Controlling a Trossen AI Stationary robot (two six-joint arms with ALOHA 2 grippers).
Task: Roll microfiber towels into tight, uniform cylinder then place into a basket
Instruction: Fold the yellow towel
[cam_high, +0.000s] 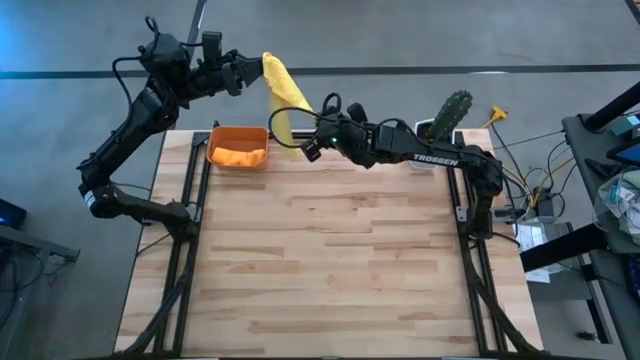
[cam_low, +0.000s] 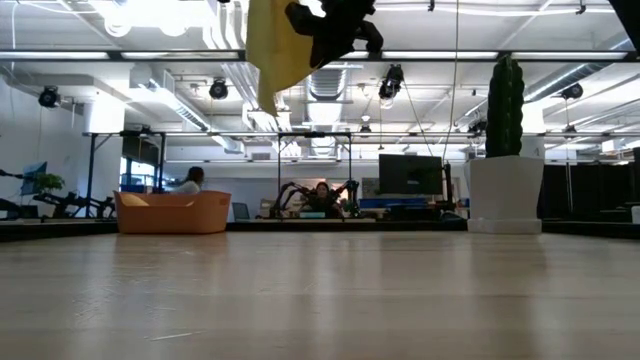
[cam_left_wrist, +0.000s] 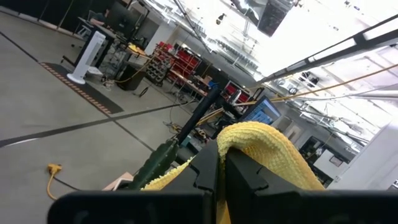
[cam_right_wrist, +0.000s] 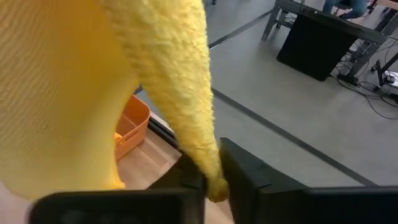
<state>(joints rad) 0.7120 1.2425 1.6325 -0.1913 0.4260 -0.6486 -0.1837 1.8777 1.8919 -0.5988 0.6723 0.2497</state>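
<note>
The yellow towel (cam_high: 281, 96) hangs lengthwise above the counter's far edge, pinched high by the left end effector (cam_high: 246, 73) and low by the right end effector (cam_high: 307, 145); the basket (cam_high: 238, 146), holding the orange towel (cam_high: 240, 154), sits at the far left corner, just beside its lower end

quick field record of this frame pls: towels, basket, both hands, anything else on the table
yellow towel: lifted off the table, hanging between both hands
left hand: raised past the table's far edge, shut on the yellow towel's upper end
right hand: raised, shut on the yellow towel's lower edge
orange towel: in the basket
basket: far left corner of the table
cactus pot: far right edge
</note>
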